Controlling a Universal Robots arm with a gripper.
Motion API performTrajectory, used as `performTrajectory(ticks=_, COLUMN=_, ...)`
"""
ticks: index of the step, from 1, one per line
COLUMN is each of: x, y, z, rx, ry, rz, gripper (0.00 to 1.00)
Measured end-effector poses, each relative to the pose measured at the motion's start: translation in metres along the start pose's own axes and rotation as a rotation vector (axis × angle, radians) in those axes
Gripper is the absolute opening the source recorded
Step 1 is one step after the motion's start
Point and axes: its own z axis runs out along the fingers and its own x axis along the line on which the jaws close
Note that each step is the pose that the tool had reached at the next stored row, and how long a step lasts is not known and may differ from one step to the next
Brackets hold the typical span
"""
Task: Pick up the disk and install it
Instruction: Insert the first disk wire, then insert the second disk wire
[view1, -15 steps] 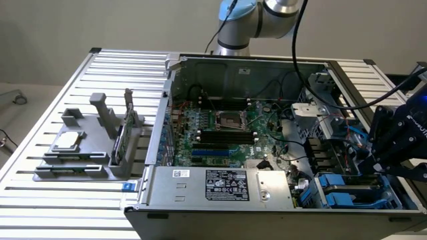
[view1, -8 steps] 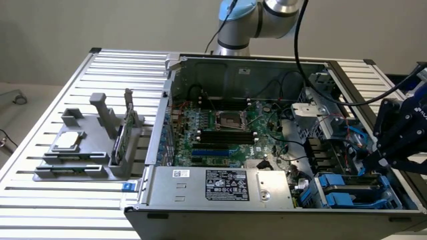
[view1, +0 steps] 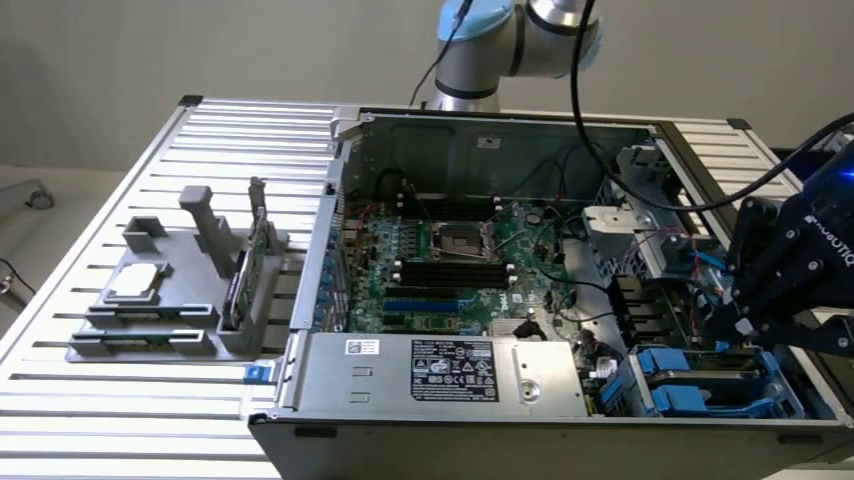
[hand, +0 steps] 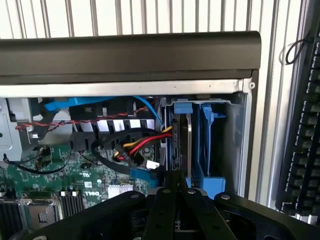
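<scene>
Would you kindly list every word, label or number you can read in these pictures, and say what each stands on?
"ROBOTIQ", partly cut off: on the gripper body, exterior view.
"DELL": on the motherboard, wrist view.
Power supply label: print too small to read.
Small white sticker beside it: unreadable.

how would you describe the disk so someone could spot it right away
Find the open computer case on the slatted table, then the drive bay in its corner nearest the gripper. The disk stands on edge there, thin silver metal between blue rails, beside an empty blue carrier.
</scene>
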Motion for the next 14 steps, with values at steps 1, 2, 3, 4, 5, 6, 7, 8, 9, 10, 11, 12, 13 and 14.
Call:
performTrajectory(ticks=1, x=-0.0005, y=-0.0045, z=0.0006, rx=0.0000, ry=0.0003, rz=0.000, gripper=0.11)
performTrajectory(ticks=2, x=-0.0009, y=-0.0080, z=0.0010, rx=0.0001, ry=0.0003, rz=0.000, gripper=0.11)
performTrajectory(ticks=3, x=-0.0010, y=-0.0098, z=0.0013, rx=0.0003, ry=0.0003, rz=-0.001, gripper=0.11)
performTrajectory(ticks=4, x=-0.0011, y=-0.0098, z=0.0013, rx=0.0001, ry=0.0011, rz=-0.001, gripper=0.11)
performTrajectory(ticks=5, x=-0.0011, y=-0.0098, z=0.0012, rx=0.0001, ry=0.0011, rz=-0.002, gripper=0.11)
performTrajectory(ticks=6, x=-0.0011, y=-0.0098, z=0.0013, rx=0.0001, ry=0.0012, rz=-0.002, gripper=0.11)
performTrajectory(ticks=7, x=-0.0011, y=-0.0098, z=0.0013, rx=0.0001, ry=0.0012, rz=-0.002, gripper=0.11)
performTrajectory(ticks=8, x=-0.0011, y=-0.0098, z=0.0013, rx=0.0002, ry=0.0012, rz=-0.002, gripper=0.11)
performTrajectory(ticks=9, x=-0.0011, y=-0.0098, z=0.0013, rx=0.0001, ry=0.0012, rz=-0.002, gripper=0.11)
performTrajectory(ticks=10, x=-0.0011, y=-0.0098, z=0.0013, rx=0.0001, ry=0.0012, rz=-0.002, gripper=0.11)
performTrajectory(ticks=11, x=-0.0011, y=-0.0098, z=0.0013, rx=0.0001, ry=0.0012, rz=-0.002, gripper=0.11)
performTrajectory(ticks=12, x=-0.0011, y=-0.0098, z=0.0013, rx=0.0001, ry=0.0012, rz=-0.002, gripper=0.11)
performTrajectory(ticks=13, x=-0.0011, y=-0.0098, z=0.0013, rx=0.0001, ry=0.0012, rz=-0.002, gripper=0.11)
performTrajectory(ticks=14, x=-0.0011, y=-0.0098, z=0.0013, rx=0.0001, ry=0.0012, rz=-0.002, gripper=0.11)
